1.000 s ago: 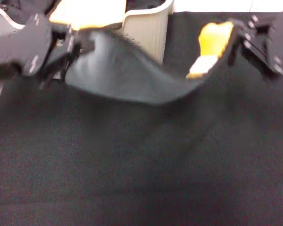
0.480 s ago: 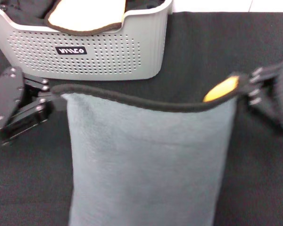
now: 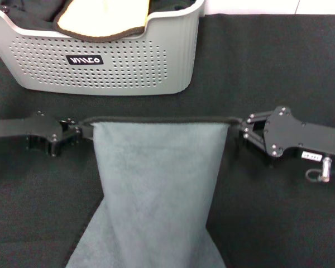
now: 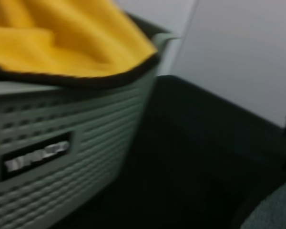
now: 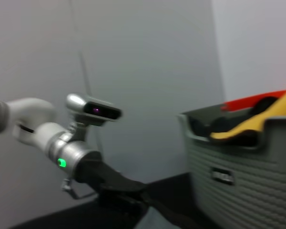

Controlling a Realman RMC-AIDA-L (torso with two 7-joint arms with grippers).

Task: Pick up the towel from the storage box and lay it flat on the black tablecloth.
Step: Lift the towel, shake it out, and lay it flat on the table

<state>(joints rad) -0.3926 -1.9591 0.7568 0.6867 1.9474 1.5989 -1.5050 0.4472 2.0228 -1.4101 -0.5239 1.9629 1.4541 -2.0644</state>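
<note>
In front of the storage box, towel now lower, flatter, left end effector and right end effector each gripping a corner.

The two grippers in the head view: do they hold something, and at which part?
Yes. The left gripper and the right gripper hold the towel by its two far corners, along the black-hemmed edge stretched between them.

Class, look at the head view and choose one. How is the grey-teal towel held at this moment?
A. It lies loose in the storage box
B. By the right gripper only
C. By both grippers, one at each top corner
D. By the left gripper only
C: the left gripper and right gripper each pinch a top corner of the towel, its hem stretched between them in front of the storage box.
</note>
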